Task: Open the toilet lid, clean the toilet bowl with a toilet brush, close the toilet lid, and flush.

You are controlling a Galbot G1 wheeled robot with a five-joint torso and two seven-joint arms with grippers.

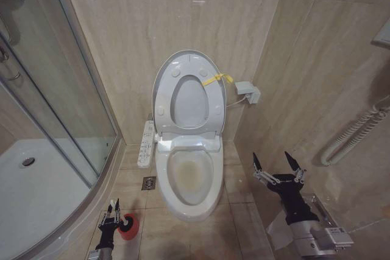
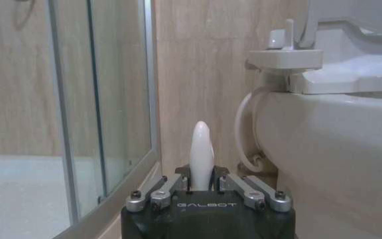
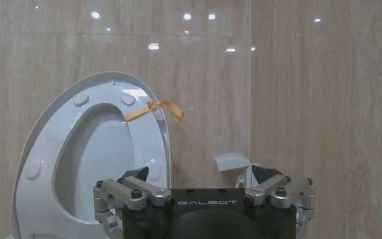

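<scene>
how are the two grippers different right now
The left gripper sits low by the shower edge, beside the red holder cup; the right gripper hovers higher, right of the toilet bowl. The left gripper is shut on the toilet brush handle; the right gripper is open and holds nothing. The left gripper looks far smaller in the head view than the right gripper. Both are dark with metal fingers and point toward the back wall.

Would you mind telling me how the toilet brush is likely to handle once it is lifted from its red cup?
The toilet brush looks like a slim, stiff stick, probably light. Its glossy, tapered handle might slip between the left gripper's fingers. The small red cup could tip.
</scene>
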